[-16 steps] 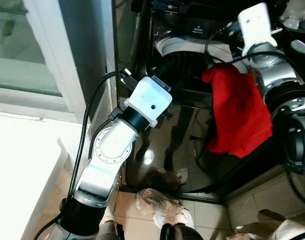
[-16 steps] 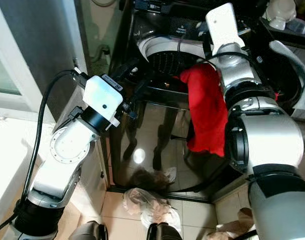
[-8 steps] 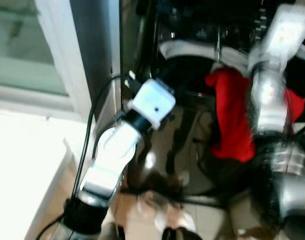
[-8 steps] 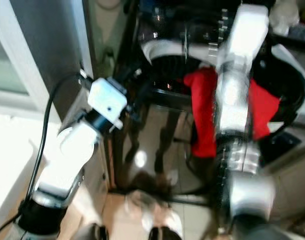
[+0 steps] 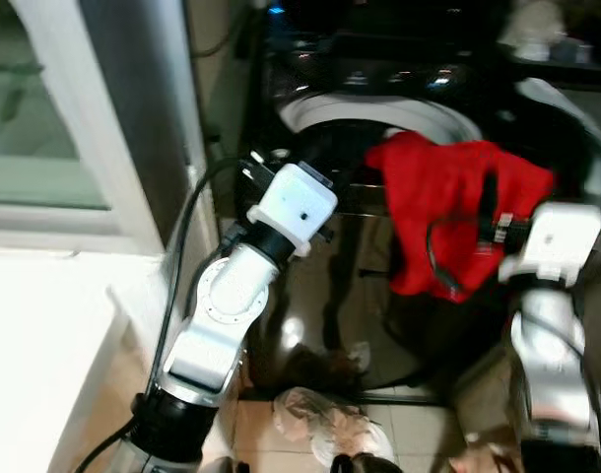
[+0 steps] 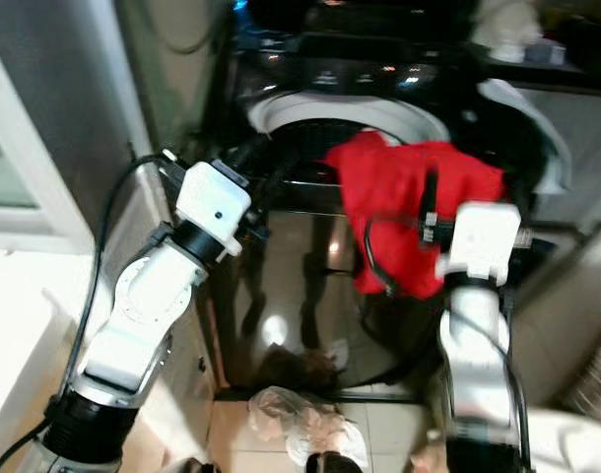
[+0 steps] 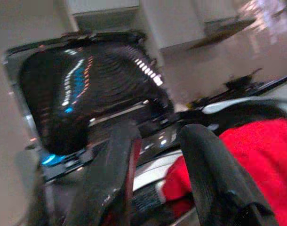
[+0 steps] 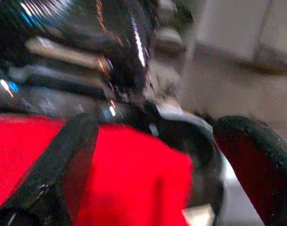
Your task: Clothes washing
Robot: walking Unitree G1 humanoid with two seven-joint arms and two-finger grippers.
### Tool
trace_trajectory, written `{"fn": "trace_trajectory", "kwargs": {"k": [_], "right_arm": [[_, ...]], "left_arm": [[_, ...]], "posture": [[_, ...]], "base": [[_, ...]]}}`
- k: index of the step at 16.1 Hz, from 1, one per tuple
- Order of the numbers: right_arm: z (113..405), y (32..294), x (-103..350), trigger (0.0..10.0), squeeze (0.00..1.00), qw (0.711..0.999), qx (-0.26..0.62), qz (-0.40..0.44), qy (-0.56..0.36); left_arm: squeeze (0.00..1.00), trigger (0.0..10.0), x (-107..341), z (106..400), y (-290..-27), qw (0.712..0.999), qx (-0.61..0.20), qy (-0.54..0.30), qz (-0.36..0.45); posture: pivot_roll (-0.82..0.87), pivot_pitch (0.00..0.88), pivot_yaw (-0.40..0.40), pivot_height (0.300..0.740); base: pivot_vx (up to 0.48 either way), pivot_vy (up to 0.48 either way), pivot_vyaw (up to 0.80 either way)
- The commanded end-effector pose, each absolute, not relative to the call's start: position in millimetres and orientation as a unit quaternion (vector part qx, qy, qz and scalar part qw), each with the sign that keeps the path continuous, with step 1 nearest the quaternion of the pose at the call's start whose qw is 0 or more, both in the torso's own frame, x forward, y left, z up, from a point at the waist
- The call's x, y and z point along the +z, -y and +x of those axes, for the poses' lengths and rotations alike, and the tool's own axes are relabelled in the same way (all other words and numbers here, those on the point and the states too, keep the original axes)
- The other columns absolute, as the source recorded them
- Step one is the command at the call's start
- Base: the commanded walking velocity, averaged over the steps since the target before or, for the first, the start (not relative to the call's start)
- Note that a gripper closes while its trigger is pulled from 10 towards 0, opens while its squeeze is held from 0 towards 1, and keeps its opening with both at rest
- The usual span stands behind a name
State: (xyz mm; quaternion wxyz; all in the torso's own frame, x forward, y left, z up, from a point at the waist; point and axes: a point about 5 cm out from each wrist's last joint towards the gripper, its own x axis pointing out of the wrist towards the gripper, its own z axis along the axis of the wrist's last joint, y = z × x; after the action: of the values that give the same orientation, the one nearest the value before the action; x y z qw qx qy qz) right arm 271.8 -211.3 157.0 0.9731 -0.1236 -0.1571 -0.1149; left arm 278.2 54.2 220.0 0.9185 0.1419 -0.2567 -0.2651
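Observation:
A red garment [image 5: 448, 212] lies draped over the front rim of the top-loading washer [image 5: 379, 113] and hangs down its glossy black front. My left gripper [image 7: 160, 134] is open with nothing between its fingers and reaches to the rim at the drum's left side, beside the garment's edge. My right gripper [image 8: 160, 125] is open wide, at the front right, its fingers [image 5: 490, 202] pointing at the draped garment, which lies between and under them in the right wrist view.
A white window frame [image 5: 54, 118] and a white ledge [image 5: 34, 335] stand on the left. Crumpled plastic bags [image 5: 315, 424] lie on the tiled floor at the washer's foot. White items [image 5: 532, 20] sit on a shelf at the back right.
My right arm has drawn back from above the washer to the front right. The red garment now lies spread wider over the rim. The left arm has hardly moved.

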Motion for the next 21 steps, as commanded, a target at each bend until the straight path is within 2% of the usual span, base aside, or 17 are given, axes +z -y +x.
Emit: {"fn": "trace_trajectory", "kwargs": {"k": [1, 2, 5, 7, 10, 14, 18, 21], "right_arm": [[276.0, 208.3, 152.0, 10.0, 0.0, 0.979, -0.102, -0.11, 0.137], [287.3, 210.1, 129.1, 10.0, 0.0, 0.988, -0.099, -0.094, 0.073], [322.0, 204.1, 106.8, 10.0, 0.0, 0.994, -0.075, -0.083, -0.014], [334.9, 197.4, 106.7, 10.0, 0.0, 0.995, -0.061, -0.076, -0.031], [349.6, 185.1, 111.7, 10.0, 0.0, 0.996, -0.048, -0.062, -0.035], [322.6, 170.1, 91.1, 10.0, 0.0, 0.995, -0.058, -0.062, -0.06], [301.5, 176.7, 83.3, 10.0, 0.0, 0.993, -0.059, -0.071, -0.075], [294.3, 183.3, 70.9, 10.0, 0.0, 0.989, -0.069, -0.091, -0.091]], "left_arm": [[0.0, 10.0, 217.9, 278.0, -52.0, 0.92, -0.268, 0.254, 0.131], [0.0, 10.0, 216.2, 279.7, -52.0, 0.924, -0.265, 0.245, 0.128], [0.0, 10.0, 214.9, 286.0, -60.2, 0.937, -0.226, 0.231, 0.134], [0.0, 10.0, 216.5, 286.2, -64.0, 0.939, -0.211, 0.236, 0.133], [0.0, 10.0, 218.6, 282.7, -69.5, 0.942, -0.2, 0.239, 0.126], [0.0, 10.0, 215.0, 271.2, -80.0, 0.948, -0.182, 0.225, 0.134], [0.0, 10.0, 217.5, 267.4, -81.7, 0.949, -0.18, 0.223, 0.135], [0.0, 10.0, 221.8, 254.9, -84.9, 0.949, -0.179, 0.224, 0.13]], "posture": [[-0.09, 0.0, -0.02, 0.736], [-0.09, 0.018, -0.009, 0.736], [-0.06, 0.036, -0.01, 0.736], [-0.03, 0.037, -0.018, 0.736], [0.01, 0.051, -0.04, 0.736], [0.05, 0.114, -0.055, 0.736], [0.04, 0.148, -0.052, 0.736], [0.05, 0.254, -0.008, 0.736]], "base": [[0.262, -0.386, 0.0], [0.3, -0.371, 0.0], [0.416, -0.115, 0.0], [0.382, 0.0, 0.0], [0.0, 0.0, 0.0], [0.0, 0.0, 0.0], [0.0, 0.0, 0.0], [0.0, 0.0, 0.0]]}}
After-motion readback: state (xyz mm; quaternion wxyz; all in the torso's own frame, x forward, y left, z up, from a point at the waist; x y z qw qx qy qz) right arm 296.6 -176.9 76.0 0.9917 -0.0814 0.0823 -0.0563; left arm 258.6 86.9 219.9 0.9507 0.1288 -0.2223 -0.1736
